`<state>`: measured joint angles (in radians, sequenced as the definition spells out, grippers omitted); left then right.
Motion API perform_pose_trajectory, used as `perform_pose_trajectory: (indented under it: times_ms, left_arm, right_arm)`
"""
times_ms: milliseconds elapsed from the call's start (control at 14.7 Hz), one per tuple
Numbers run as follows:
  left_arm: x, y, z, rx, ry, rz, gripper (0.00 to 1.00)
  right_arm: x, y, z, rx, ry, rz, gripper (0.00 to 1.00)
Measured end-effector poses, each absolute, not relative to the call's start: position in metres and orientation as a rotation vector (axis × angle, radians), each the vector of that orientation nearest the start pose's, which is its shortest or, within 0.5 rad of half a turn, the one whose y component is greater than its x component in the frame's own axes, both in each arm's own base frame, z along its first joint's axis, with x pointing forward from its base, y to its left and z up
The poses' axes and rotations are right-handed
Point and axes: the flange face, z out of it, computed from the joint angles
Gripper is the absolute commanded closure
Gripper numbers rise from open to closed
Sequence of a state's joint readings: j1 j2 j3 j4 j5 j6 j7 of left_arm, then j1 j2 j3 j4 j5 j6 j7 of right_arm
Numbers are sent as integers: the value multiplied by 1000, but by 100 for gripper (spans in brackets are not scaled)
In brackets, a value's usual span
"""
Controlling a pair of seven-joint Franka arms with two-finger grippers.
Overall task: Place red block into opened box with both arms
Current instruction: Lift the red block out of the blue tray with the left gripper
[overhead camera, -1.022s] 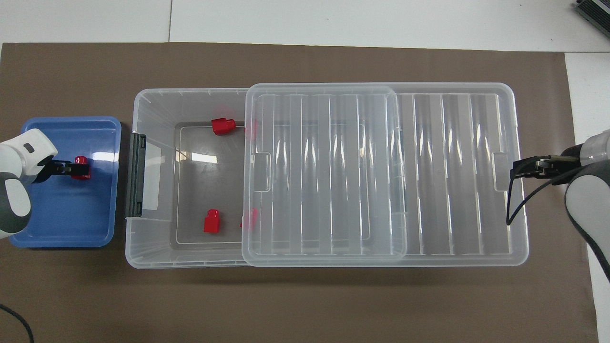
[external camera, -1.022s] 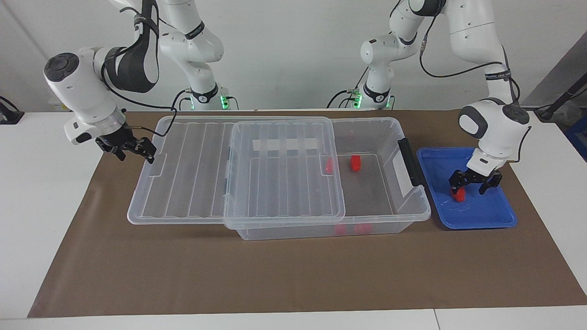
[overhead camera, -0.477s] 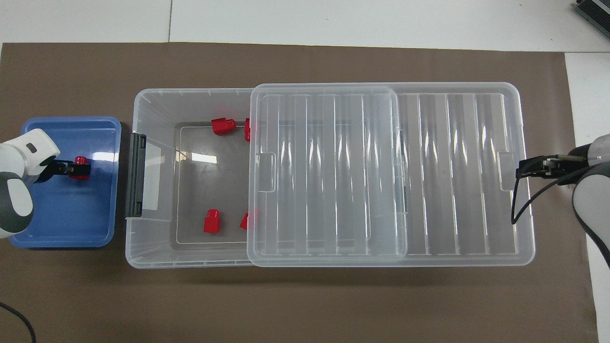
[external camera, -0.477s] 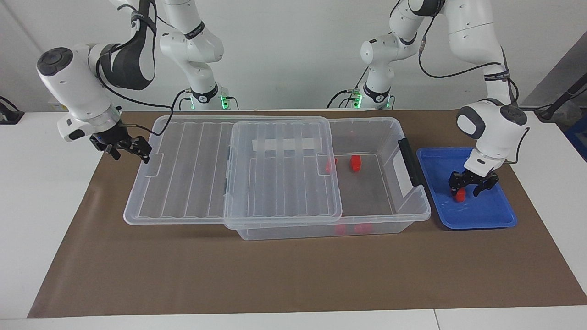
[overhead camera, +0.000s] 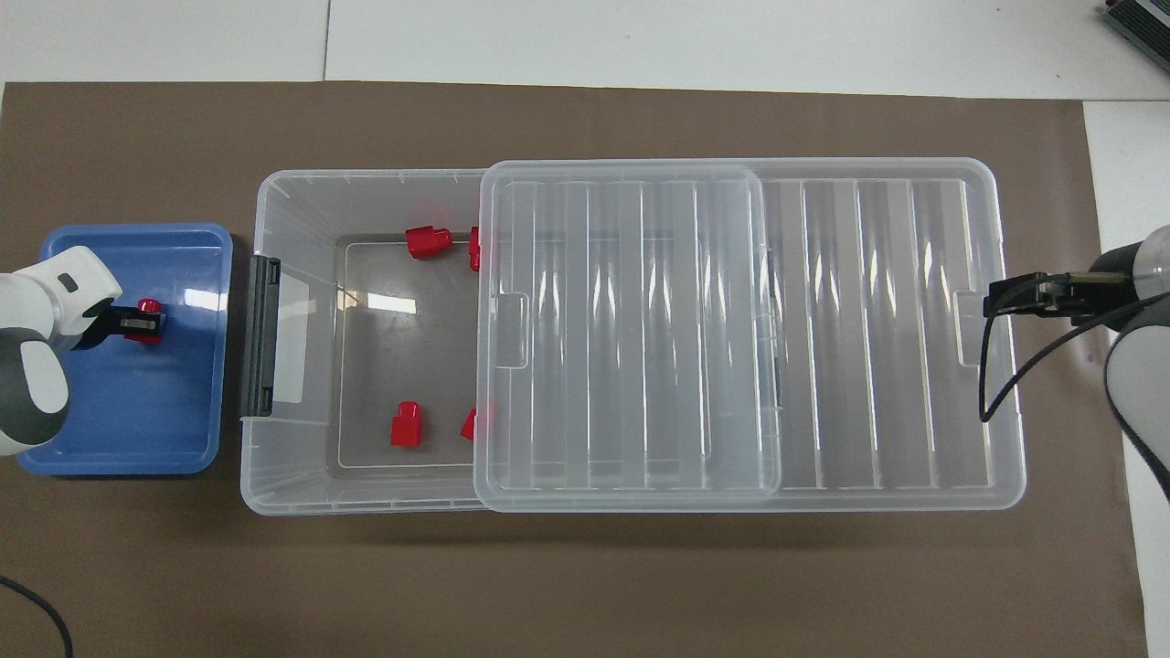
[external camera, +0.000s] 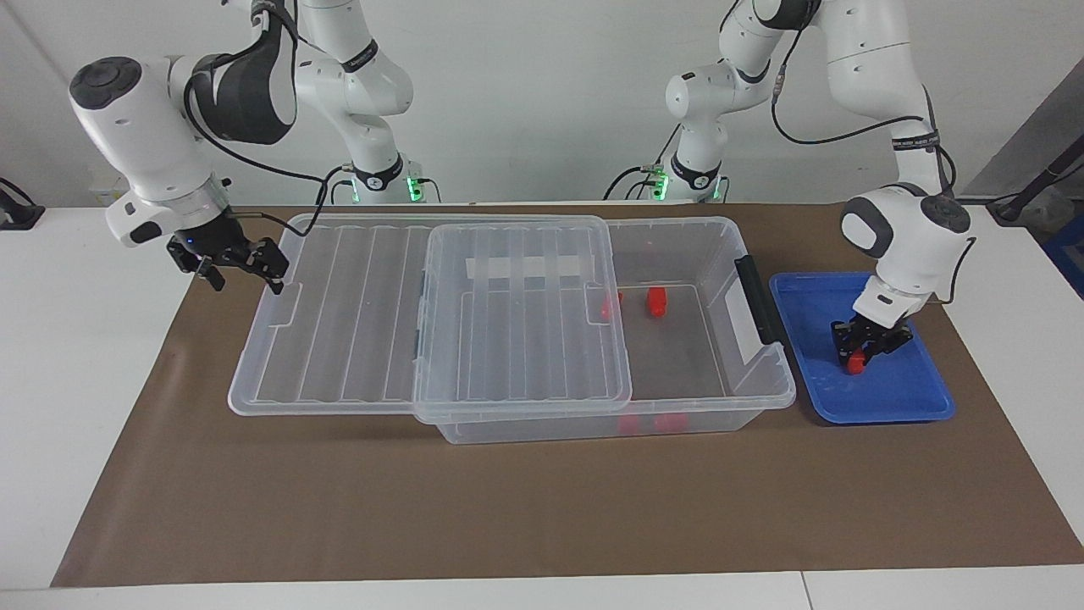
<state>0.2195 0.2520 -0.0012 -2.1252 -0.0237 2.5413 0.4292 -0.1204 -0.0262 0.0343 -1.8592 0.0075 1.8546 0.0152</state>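
In the blue tray (external camera: 898,407) at the left arm's end of the table, we see the left gripper (external camera: 860,349) clamped on the red block (external camera: 856,362). The right gripper (external camera: 241,267), fingers wide, hangs at the end of the lid (external camera: 440,313) slid partly off the box (external camera: 720,398). A shallow pinch could let the block slip during lifting.

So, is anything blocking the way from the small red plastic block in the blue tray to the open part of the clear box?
Nothing visible: the block faces the box's uncovered end.
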Motion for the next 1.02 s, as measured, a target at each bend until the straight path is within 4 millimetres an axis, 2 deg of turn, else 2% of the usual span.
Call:
perform_pose_trajectory:
  times_ms: [136, 204, 409, 545, 613, 749, 885, 1022]
  left_arm:
    - [581, 126, 323, -3102, 307, -174, 100]
    - [587, 126, 343, -3119, 304, -120, 100]
    - [604, 119, 431, -3159, 219, -1, 100]
    - [604, 96, 482, -3173, 121, 50, 100]
    - [603, 74, 502, -3175, 49, 66, 100]
    - [601, 10, 528, -3168, -105, 70, 100]
    - [594, -67, 540, -3154, -262, 53, 100]
    - [582, -134, 544, -3137, -413, 38, 100]
  right_arm:
    - [554, -25, 541, -3132, 157, -21, 0]
    - [553, -17, 550, -3132, 148, -19, 0]
    - [554, -1, 590, -3131, 126, -72, 0]
    - [554, 10, 613, -3133, 141, -87, 0]
    - [554, 12, 621, -3137, 145, -82, 0]
    - [558, 10, 636, -3139, 150, -81, 0]
    - [562, 9, 643, -3139, 153, -65, 0]
    - [565, 8, 641, -3140, 157, -44, 0]
